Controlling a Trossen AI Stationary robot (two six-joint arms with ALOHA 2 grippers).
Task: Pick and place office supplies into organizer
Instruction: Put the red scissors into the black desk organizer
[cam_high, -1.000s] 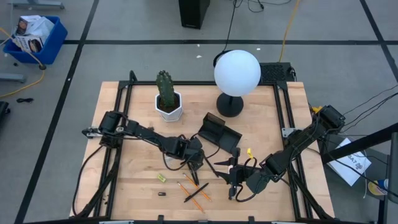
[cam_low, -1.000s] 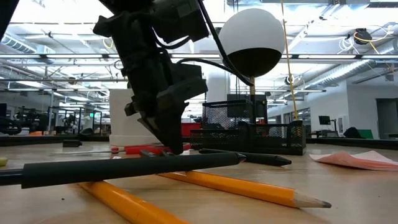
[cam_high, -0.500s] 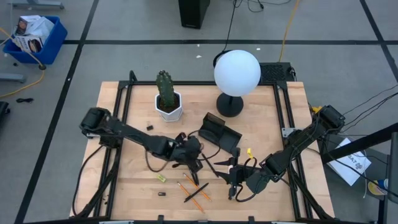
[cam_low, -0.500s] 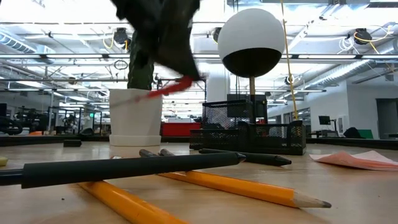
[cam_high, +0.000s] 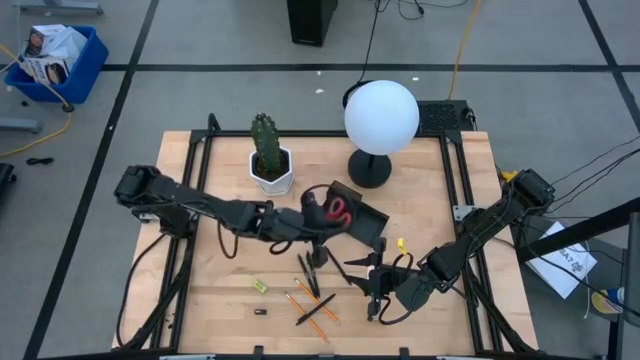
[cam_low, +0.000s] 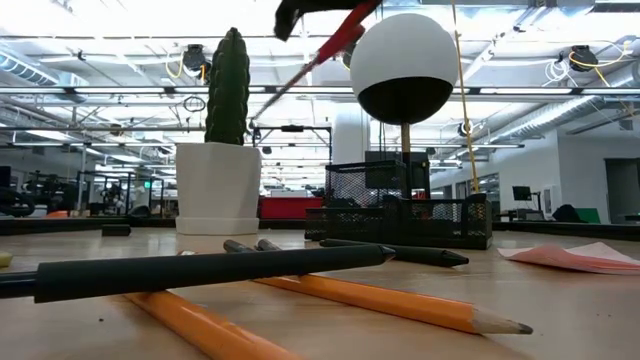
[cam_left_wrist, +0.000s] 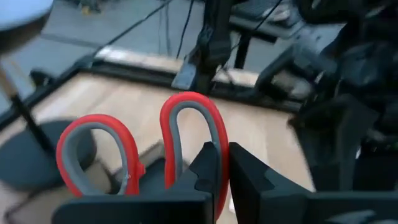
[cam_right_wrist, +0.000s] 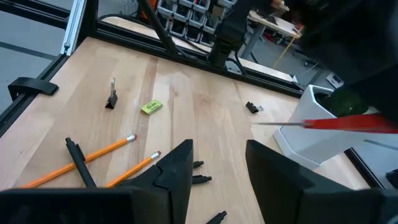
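Lifted off the table, scissors (cam_high: 338, 210) hang in left claw (cam_high: 322, 212).

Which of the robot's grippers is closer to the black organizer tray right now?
Left. The left gripper holds the red scissors right over the organizer; the right gripper waits open nearer the table's front edge.

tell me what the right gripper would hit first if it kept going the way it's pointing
Most likely the orange pencils lying just past the open right gripper. The yellow piece and a black clip lie farther on, though depth is hard to judge.
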